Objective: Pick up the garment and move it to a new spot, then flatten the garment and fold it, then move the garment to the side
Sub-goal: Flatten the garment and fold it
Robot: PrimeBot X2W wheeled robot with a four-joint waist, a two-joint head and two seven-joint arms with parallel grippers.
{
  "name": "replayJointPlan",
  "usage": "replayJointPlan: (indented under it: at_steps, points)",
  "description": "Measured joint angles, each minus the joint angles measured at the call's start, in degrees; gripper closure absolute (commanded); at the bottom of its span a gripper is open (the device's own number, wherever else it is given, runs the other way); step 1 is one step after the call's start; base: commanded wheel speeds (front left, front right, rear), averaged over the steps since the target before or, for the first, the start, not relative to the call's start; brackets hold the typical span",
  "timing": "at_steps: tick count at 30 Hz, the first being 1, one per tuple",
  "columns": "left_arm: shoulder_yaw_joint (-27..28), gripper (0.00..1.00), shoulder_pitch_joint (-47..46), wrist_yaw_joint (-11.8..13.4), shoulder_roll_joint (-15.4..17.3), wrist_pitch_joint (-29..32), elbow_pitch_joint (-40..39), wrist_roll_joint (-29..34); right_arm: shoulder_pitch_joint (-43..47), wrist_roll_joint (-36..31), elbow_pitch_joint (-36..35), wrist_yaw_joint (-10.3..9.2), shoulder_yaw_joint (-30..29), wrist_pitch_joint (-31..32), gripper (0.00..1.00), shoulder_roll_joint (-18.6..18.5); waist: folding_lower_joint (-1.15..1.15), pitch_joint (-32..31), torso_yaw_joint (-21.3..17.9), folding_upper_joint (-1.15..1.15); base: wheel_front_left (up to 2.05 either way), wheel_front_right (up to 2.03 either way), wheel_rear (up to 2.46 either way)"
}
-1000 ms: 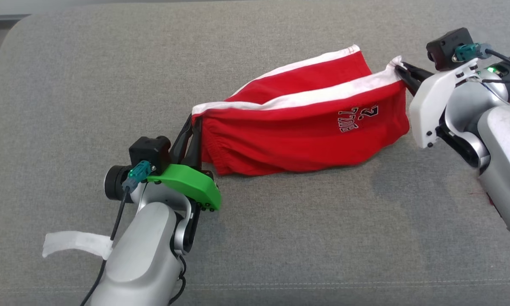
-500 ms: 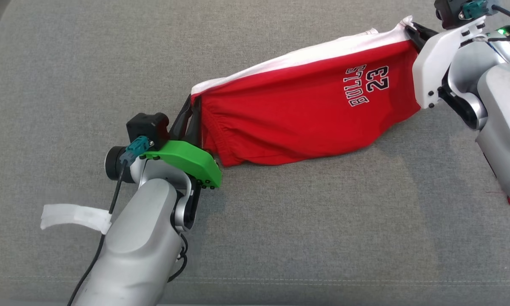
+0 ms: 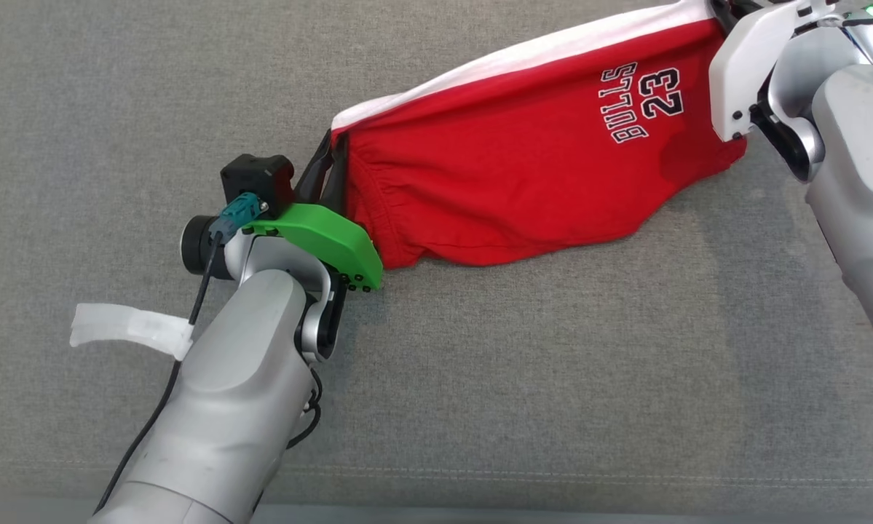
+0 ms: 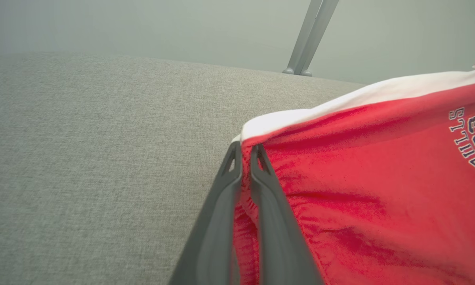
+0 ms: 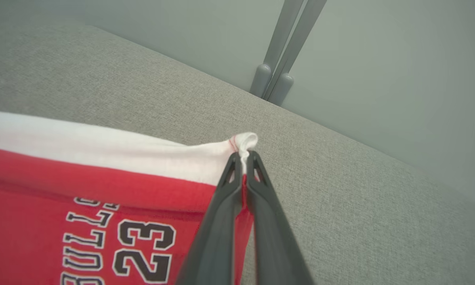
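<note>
stretched wider than before, the shorts (image 3: 523, 189) hang between left gripper (image 4: 245, 153) and right gripper (image 5: 243, 157), both pinching corners; flattening and folding remain.

Red shorts (image 3: 523, 175) — white-banded (printed "BULLS 23") — stretched taut, lower edge on grey cushion (image 3: 480, 378)

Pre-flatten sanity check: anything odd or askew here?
One oddity: a white strip sticks out loose from the left forearm. The garment runs slanted between the left gripper and right gripper, each pinching a top corner, with its lower edge sagging unevenly. No damage visible.
</note>
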Motion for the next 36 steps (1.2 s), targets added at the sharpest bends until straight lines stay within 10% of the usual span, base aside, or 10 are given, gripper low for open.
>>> replayJointPlan:
  at_steps: [7,9,10,11,22,36]
  points:
    - [-1.79,1.00,-2.24,0.04,0.03,-0.09,1.65,-1.30,-2.35,-0.85,5.94,-0.01,-0.25,-3.88,1.00,2.52,0.00,1.73,0.80,0.00,0.00,0.00,0.00]
    - [-2.31,0.52,-2.66,0.00,0.01,-0.18,1.91,-1.49,-2.80,-1.07,7.50,-0.01,-0.27,-5.14,1.00,3.02,0.00,2.03,1.03,0.00,0.00,0.00,0.00]
    - [-2.59,0.00,-2.86,0.00,0.02,-0.24,2.11,-1.49,-2.92,-1.22,8.31,-0.01,-0.23,-5.64,0.76,3.25,0.00,2.13,1.13,0.00,0.00,0.00,0.00]
    - [-2.81,0.00,-3.07,0.00,0.03,-0.25,2.26,-1.49,-3.02,-1.25,8.96,-0.01,-0.16,-6.19,0.00,3.45,0.00,2.22,1.23,0.00,0.00,0.00,0.00]
    - [-1.22,0.00,-3.33,0.20,0.22,-0.32,0.53,-0.33,-4.31,-0.73,15.33,-0.01,0.01,-12.00,0.00,5.12,0.00,-0.11,1.54,0.00,0.00,0.00,0.00]
    - [12.15,0.00,17.70,0.43,2.48,-0.44,-22.63,10.25,3.92,3.79,20.42,-0.01,-4.36,-19.90,0.00,4.78,0.00,-8.97,1.82,0.00,0.00,0.00,0.00]
